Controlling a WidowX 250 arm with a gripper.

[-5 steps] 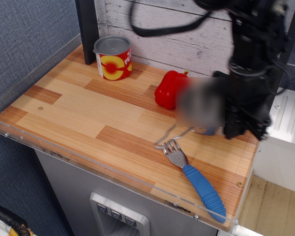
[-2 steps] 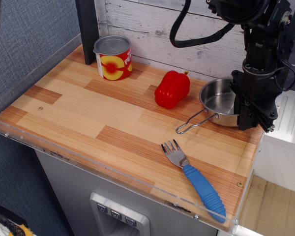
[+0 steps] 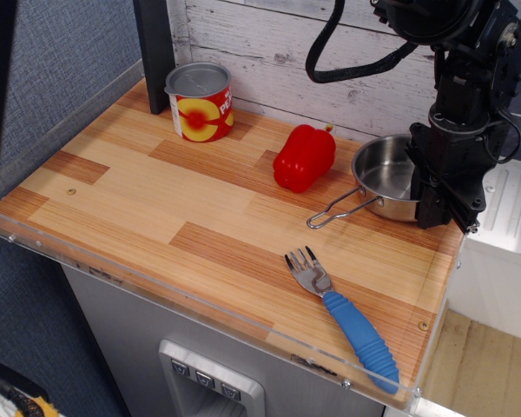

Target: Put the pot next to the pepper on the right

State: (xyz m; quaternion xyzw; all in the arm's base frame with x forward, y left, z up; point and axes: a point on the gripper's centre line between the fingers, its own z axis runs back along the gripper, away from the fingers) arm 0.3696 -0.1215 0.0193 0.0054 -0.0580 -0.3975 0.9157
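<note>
The pot point(image 3: 384, 178), a small shiny steel pan, is to the right of the red pepper point(image 3: 305, 157) near the board's right edge. A small gap separates them. Its wire loop handle point(image 3: 334, 211) points forward-left toward the fork. My black gripper point(image 3: 434, 198) comes down over the pot's right rim and looks shut on it. The fingertips are dark and partly hidden against the pot. I cannot tell whether the pot rests on the board or hangs just above it.
A red-and-yellow tin can point(image 3: 200, 102) stands at the back left. A fork with a blue handle point(image 3: 343, 315) lies at the front right. The wooden board point(image 3: 156, 200) has a clear plastic lip along its front, and a white plank wall point(image 3: 278, 43) behind.
The pot was a moving blur one second ago beside the pepper. It has since come to the right of the pepper with my gripper, and in the last moment it shifted slightly back.
</note>
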